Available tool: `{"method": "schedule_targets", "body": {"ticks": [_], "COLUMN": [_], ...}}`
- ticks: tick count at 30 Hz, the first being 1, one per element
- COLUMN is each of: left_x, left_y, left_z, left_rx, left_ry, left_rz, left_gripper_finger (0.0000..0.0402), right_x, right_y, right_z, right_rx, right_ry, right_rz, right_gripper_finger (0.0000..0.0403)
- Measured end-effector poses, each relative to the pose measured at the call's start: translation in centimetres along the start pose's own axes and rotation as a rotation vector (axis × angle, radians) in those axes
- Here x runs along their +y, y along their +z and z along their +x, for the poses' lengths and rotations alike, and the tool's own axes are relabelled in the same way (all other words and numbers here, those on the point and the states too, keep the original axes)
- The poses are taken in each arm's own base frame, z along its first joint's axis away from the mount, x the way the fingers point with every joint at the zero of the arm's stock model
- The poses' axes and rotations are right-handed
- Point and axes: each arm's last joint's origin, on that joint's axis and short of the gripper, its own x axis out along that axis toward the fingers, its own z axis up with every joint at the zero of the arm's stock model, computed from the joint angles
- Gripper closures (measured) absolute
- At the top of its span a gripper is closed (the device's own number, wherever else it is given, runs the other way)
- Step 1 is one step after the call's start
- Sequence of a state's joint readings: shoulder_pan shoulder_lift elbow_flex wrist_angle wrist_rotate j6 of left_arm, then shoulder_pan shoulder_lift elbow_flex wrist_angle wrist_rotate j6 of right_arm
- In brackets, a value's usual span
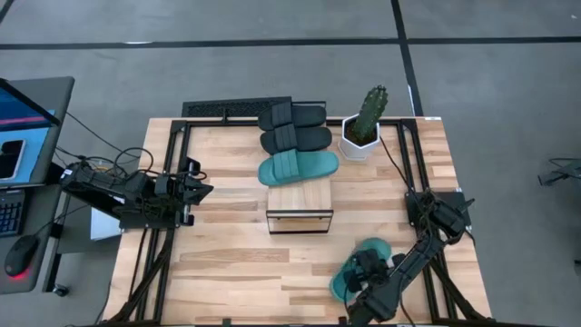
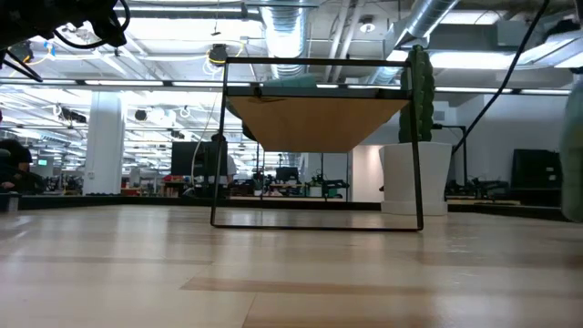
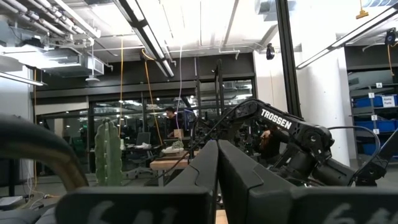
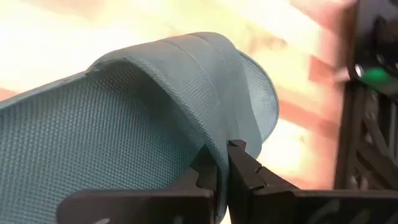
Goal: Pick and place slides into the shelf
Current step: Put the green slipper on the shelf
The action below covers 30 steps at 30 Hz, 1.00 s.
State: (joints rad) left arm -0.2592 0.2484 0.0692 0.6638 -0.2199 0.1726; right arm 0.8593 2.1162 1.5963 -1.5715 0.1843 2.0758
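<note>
Teal slide (image 1: 356, 267): held above the table near its front edge, right of centre, well apart from the shelf (image 1: 300, 202).
Right gripper (image 4: 222, 167): at this slide, fingers clamped on its strap edge.
Shelf: holds two black slides (image 1: 295, 116) and one teal slide (image 1: 298, 167), side by side.
Left gripper (image 1: 201, 189): fingers together, empty, raised at table's left.
Cactus pot (image 1: 360, 142): beside shelf.

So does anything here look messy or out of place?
One teal slide is held apart above the table near the front edge, where the right gripper has shut on its strap edge. The other three slides sit in a row on the shelf. Nothing looks spilled or damaged.
</note>
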Motion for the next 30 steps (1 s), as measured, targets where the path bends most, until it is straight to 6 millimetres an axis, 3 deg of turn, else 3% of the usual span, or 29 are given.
{"method": "schedule_targets", "body": {"ticks": [10,17,24,30], "left_x": [0.0,0.0,0.0,0.0], "left_y": [0.0,0.0,0.0,0.0], "left_z": [0.0,0.0,0.0,0.0], "left_rx": [-0.001,-0.001,-0.001,-0.001], "left_ry": [-0.003,-0.004,-0.004,-0.004], "left_rz": [-0.014,-0.017,-0.034,-0.071], "left_gripper_finger": [0.0401,0.0401,0.0401,0.0401], "right_x": [0.2,0.2,0.1,0.1], "right_y": [0.2,0.0,-0.1,0.7], "right_z": [-1.2,-2.9,-5.5,-8.2], "right_rx": [-0.235,-0.25,-0.224,-0.32], "right_ry": [0.17,0.231,0.313,0.428], "right_rz": [-0.08,-0.16,-0.241,-0.314], "right_gripper_finger": [0.0402,0.0403,0.0402,0.0402]}}
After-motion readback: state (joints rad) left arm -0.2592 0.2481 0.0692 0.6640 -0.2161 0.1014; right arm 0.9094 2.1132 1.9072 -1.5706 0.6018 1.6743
